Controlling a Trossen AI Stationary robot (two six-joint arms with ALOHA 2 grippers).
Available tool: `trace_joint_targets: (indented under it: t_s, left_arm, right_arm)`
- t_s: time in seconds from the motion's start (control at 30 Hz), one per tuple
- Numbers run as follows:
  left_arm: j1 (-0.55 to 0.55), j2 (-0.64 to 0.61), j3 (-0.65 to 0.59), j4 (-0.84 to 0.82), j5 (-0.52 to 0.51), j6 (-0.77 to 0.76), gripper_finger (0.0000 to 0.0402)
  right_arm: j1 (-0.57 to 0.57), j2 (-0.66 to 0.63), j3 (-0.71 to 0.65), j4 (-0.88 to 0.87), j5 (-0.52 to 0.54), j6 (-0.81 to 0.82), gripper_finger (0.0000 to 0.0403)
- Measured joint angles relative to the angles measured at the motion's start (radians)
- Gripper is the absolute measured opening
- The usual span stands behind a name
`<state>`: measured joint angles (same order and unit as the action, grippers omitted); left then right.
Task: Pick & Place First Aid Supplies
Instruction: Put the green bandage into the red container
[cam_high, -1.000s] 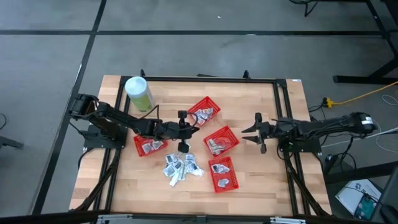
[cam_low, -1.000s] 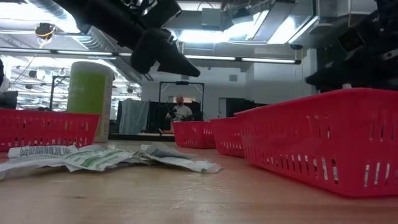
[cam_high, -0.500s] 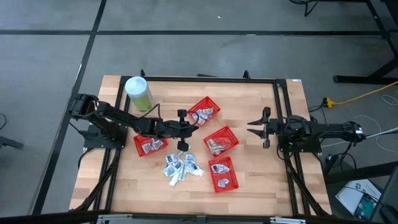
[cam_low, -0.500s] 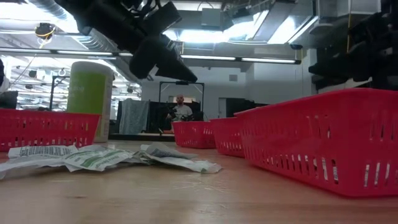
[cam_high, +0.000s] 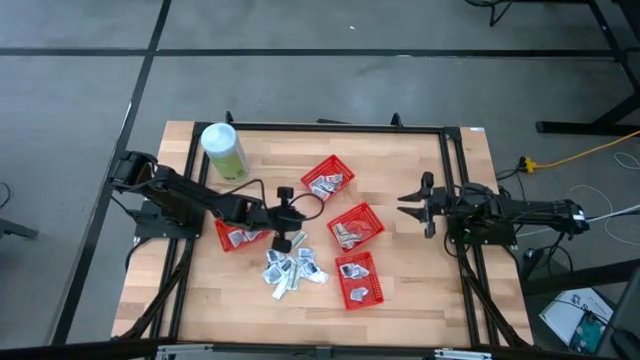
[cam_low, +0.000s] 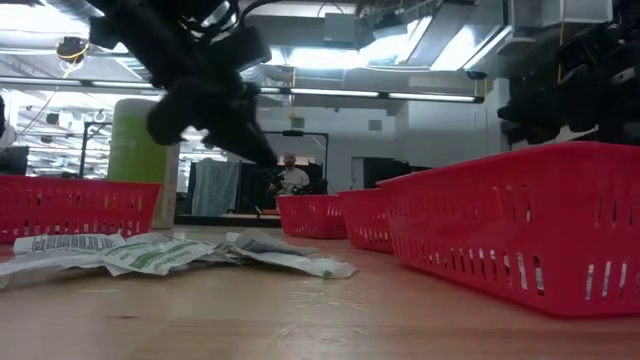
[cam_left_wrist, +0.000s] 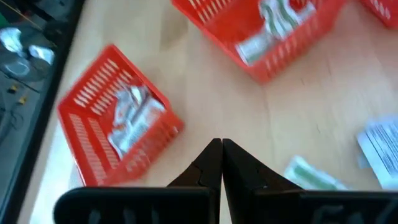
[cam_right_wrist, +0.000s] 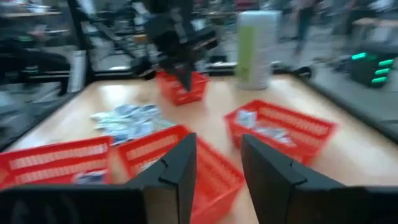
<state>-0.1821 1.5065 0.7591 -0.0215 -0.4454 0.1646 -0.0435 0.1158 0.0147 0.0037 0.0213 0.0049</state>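
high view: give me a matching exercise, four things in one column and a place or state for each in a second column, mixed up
Things:
1. left gripper
2. right gripper
3. green canister
4. loose packets

Places or states:
A. stands near the table's far left corner
B. fingers open, at the right side of the table, beside the baskets
C. lie in a heap on the bare wood, outside the baskets
D. fingers shut, empty, above the wood between the baskets

Pairs: 1-D, 2-B, 3-A, 4-C
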Motion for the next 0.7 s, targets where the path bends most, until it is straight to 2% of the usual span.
trace_joint_targets:
  t_s: [0.07, 0.13, 0.23, 0.37, 0.53, 0.7]
  left_arm:
    - [-0.012, -0.011, 0.0, -0.047, 0.006, -0.019, 0.0005]
    - [-0.021, -0.027, 0.0, -0.102, 0.038, -0.03, 0.0003]
    - [-0.026, -0.039, 0.0, -0.139, 0.156, -0.046, 0.0002]
    - [-0.026, -0.031, 0.0, -0.159, 0.302, -0.051, 0.0005]
    - [-0.019, 0.008, 0.001, -0.102, 0.286, -0.045, 0.0018]
    - [-0.007, 0.037, 0.0, -0.055, 0.29, -0.023, 0.0061]
  right_arm:
    - [-0.003, 0.0, 0.0, -0.004, -0.058, 0.016, 0.0126]
    - [-0.002, -0.001, 0.0, -0.003, -0.067, 0.008, 0.0126]
    - [-0.002, 0.0, 0.0, -0.007, -0.045, -0.038, 0.0126]
    - [-0.002, 0.0, 0.0, -0.007, -0.041, -0.013, 0.0126]
    - [-0.002, 0.0, 0.0, -0.007, -0.041, 0.11, 0.0126]
    - [-0.002, 0.0, 0.0, -0.007, -0.041, 0.147, 0.0126]
